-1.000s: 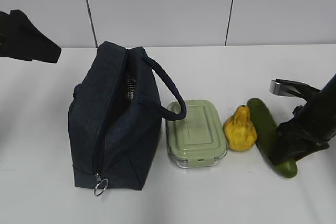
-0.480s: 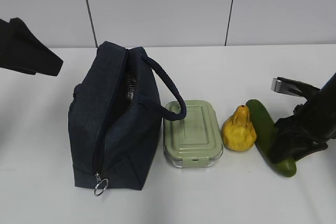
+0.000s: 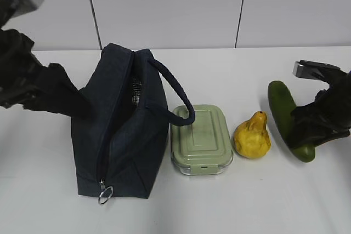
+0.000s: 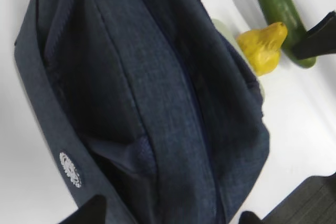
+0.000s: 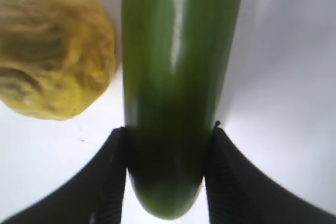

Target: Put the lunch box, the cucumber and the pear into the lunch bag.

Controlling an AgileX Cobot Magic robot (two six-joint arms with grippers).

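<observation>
Emblem (image 4: 70, 169), white and unreadable, marks the lunch bag (image 3: 118, 127); right hand (image 5: 167, 174) clamps the cucumber (image 5: 176, 77); left hand's fingers (image 4: 86, 214) stand apart.

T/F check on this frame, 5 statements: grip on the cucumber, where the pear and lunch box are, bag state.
1. The right gripper is closed on the cucumber. True.
2. The pear is inside the lunch bag. False: it sits on the table between the lunch box and the cucumber.
3. The lunch box lid is on. True.
4. The left gripper holds the lunch box. False: it holds nothing; its open fingers are at the bag's side.
5. The bag's strap handle hangs over the lunch box's corner. True.
</observation>
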